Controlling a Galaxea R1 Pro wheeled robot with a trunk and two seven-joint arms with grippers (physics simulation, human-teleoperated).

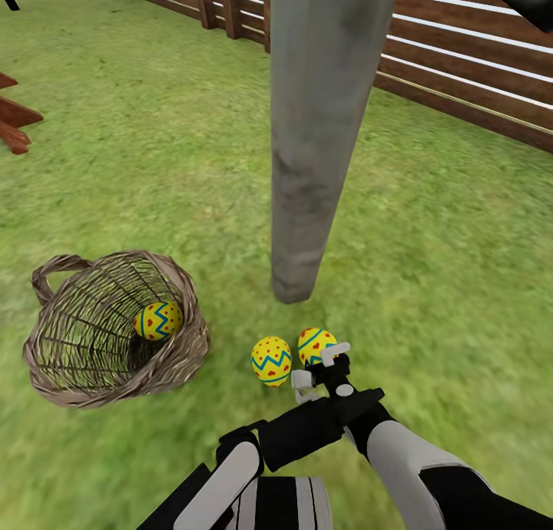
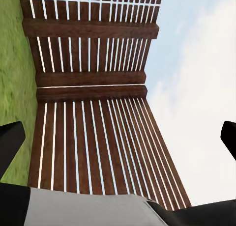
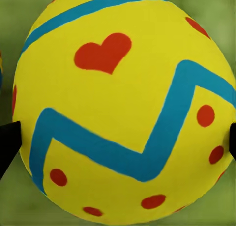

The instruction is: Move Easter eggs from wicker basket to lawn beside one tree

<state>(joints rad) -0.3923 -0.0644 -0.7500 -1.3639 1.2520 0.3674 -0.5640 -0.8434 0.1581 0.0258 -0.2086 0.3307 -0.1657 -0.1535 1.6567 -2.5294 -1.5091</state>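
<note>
The right pincer [image 1: 321,374] stood apart around the second egg [image 1: 316,344], near the tree [image 1: 307,207]; another egg [image 1: 271,360] lay beside; one [image 1: 157,320] remained in the basket [image 1: 46,353]. The left pincer [image 2: 118,137] hung apart.

1. A brown slat fence [image 1: 461,61] stands at the far edge of the grass; pale gaps show between its boards.
2. A red-brown wooden structure [image 1: 15,123] is at the left edge.
3. Blue sky [image 2: 196,64] with white clouds is above the fence.
</note>
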